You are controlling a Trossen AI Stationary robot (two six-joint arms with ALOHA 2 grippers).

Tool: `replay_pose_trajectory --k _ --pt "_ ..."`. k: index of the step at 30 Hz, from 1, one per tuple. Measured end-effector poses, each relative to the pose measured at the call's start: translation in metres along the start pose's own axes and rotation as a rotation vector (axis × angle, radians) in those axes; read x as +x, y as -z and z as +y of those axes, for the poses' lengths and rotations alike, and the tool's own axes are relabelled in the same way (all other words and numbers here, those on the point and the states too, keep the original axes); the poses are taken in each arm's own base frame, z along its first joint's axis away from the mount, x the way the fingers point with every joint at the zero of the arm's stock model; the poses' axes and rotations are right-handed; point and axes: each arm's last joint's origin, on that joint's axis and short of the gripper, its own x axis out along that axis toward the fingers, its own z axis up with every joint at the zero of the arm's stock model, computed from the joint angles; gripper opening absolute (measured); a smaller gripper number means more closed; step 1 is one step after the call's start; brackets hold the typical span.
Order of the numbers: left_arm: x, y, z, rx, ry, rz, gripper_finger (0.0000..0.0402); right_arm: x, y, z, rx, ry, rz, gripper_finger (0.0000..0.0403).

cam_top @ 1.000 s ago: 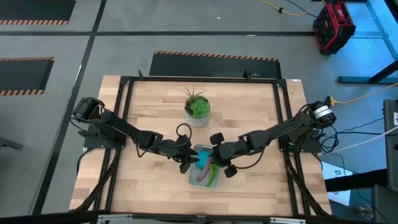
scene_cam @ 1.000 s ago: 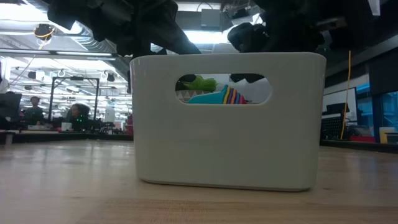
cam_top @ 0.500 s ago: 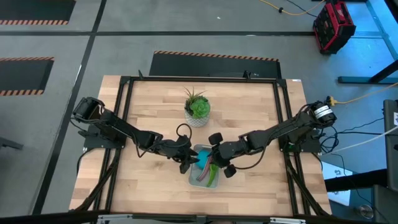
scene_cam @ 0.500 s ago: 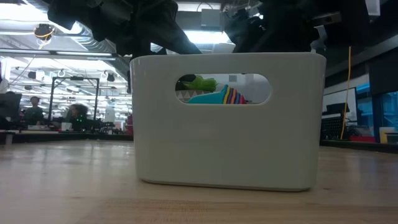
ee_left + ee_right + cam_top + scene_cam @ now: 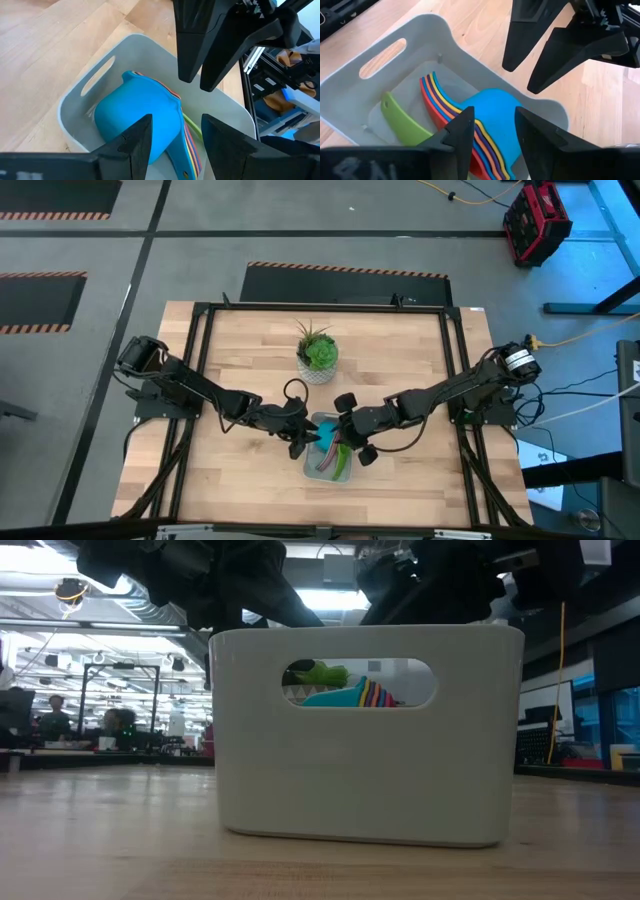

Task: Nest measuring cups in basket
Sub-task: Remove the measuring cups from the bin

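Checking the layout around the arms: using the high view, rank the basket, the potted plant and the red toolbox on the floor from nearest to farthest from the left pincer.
1. Basket: right beside the left pincer, at the table's front middle.
2. Potted plant: farther back on the table, near its middle.
3. Red toolbox: off the table, on the floor at the far right.

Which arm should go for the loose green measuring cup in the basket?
Probably right: the right gripper hovers open over the side of the pale grey plastic basket where the green plastic scoop lies; the left gripper hangs over the blue-topped stack.
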Motion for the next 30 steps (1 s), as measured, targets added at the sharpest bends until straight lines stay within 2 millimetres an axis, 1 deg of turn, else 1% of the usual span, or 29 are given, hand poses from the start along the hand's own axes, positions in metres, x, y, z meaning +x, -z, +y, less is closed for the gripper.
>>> replay_pose_trajectory --k 4,7,9,11,14,16,18,21,26,30 --pt "0.0 0.0 0.0 0.0 0.0 0.0 0.0163 0.0 -0.001 0.0 0.006 -0.015 -0.01 0.0147" --pt "0.0 0.0 0.0 0.0 0.0 0.0 0.0163 0.0 0.001 -0.001 0.042 -0.073 -0.012 0.017" --pt "0.0 0.0 0.0 0.0 0.0 0.0 0.0163 0.001 0.004 -0.006 0.086 -0.082 0.004 0.0204" --pt "0.0 0.0 0.0 0.0 0.0 0.0 0.0163 0.001 0.007 -0.011 0.114 -0.079 0.019 0.0249" --pt "0.0 0.0 0.0 0.0 0.0 0.0 0.0163 0.001 0.008 -0.015 0.122 -0.118 0.005 0.0315" --pt "0.0 0.0 0.0 0.0 0.0 0.0 0.0163 0.001 0.008 -0.015 0.121 -0.128 0.008 0.0348" --pt "0.0 0.0 0.0 0.0 -0.006 -0.005 0.0163 0.001 0.01 -0.014 0.12 -0.134 0.022 0.0368" --pt "0.0 0.0 0.0 0.0 -0.008 -0.007 0.0163 0.001 0.01 -0.015 0.103 -0.121 0.031 0.038" --pt "0.0 0.0 0.0 0.0 -0.007 -0.007 0.0163 0.007 0.013 -0.012 0.05 -0.004 0.08 0.0381" --pt "0.0 0.0 0.0 0.0 -0.008 -0.007 0.0163 0.015 0.017 -0.004 0.028 -0.019 0.11 0.0382"
